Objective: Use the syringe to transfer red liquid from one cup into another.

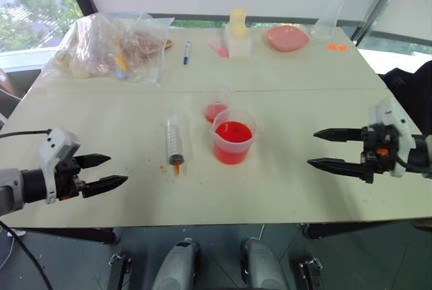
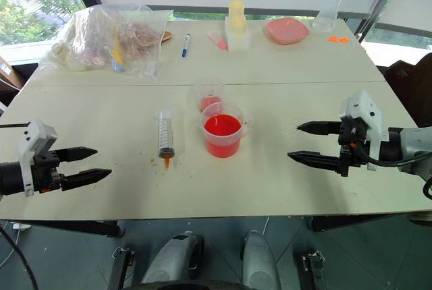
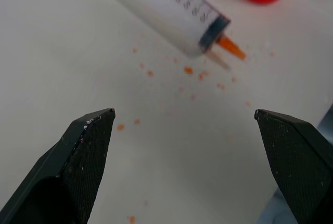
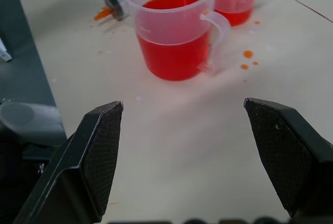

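Syringe (image 1: 175,140) lies flat on the table (image 1: 290,182), near the middle, just left of the big cup (image 1: 233,141). Long axis runs near–far: orange tip toward the near edge, plunger end toward the far side. Barrel looks empty; orange droplets on the table around the tip.

Big cup holds most of the red liquid (image 2: 222,127). Small cup (image 1: 217,108) sits just behind it, slightly left, almost touching, a little red at its bottom.

Left gripper (image 1: 102,172) hovers over the near-left of the table, fingers spread wide, nothing held. It points toward the centre, so the syringe lies ahead of it, to its right and farther out. In the left wrist view the tip end sits ahead of the spread fingers (image 3: 88,151), well apart.

Right gripper (image 1: 332,148) hovers at the right side, fingers also spread and empty, facing the big cup's handle side. Both cups stand between it and the syringe.

Judgement: left arm is nearer with a clear path. Barrel lies roughly crosswise to its approach, so straddling the barrel mid-length needs a sizeable wrist turn.
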